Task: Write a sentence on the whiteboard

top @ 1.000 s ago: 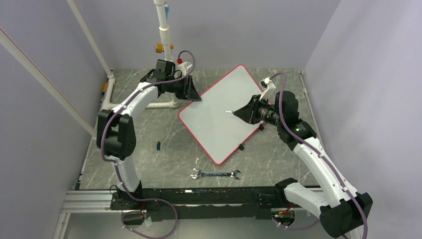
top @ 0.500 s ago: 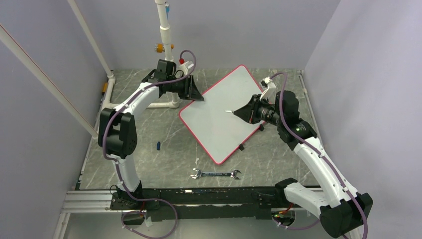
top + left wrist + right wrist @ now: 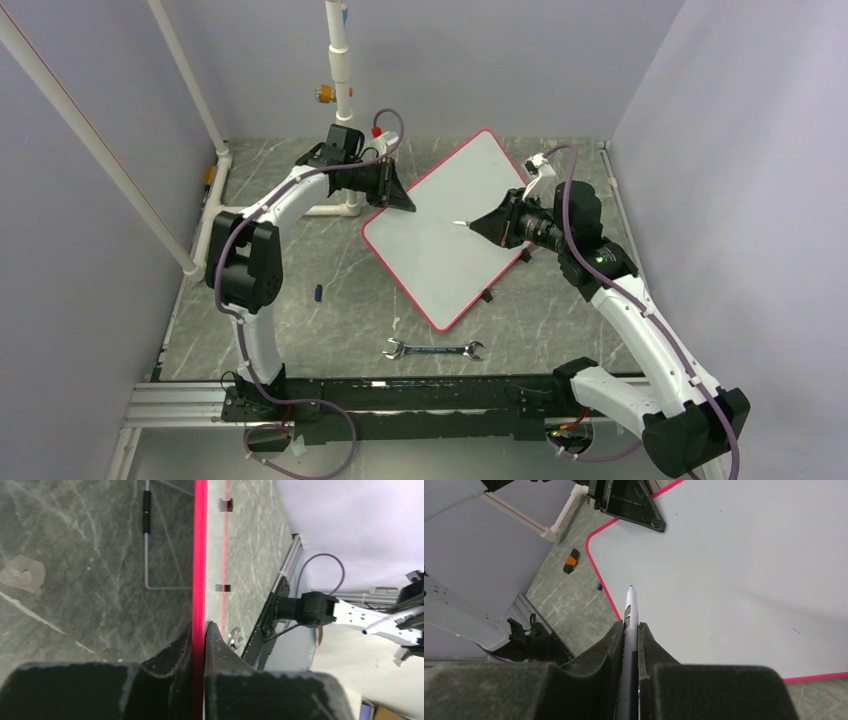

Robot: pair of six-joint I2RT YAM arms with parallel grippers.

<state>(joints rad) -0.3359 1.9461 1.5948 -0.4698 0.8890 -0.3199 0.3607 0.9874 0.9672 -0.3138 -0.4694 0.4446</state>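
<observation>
The whiteboard (image 3: 450,240), white with a red-pink rim, stands propped up on a wire stand on the marble table, like a diamond from above. Its face looks blank, and the sentence is not in view. My left gripper (image 3: 405,206) is at the board's left edge, shut on the rim (image 3: 200,555), which runs between the jaws (image 3: 199,630). My right gripper (image 3: 487,225) is shut on a marker (image 3: 630,611). The marker's tip (image 3: 458,223) points left over the middle of the board (image 3: 734,570); I cannot tell if it touches. The left gripper (image 3: 658,526) also shows in the right wrist view.
A wrench (image 3: 433,350) lies near the table's front edge. A small blue cap (image 3: 318,292) lies left of the board. A white pipe frame (image 3: 340,70) stands at the back left. Black clips (image 3: 485,296) sit on the board's rim.
The left gripper shifted slightly right and closed on the board's rim. The board's left corner nudged a little to the right. The right arm and marker stayed still.
</observation>
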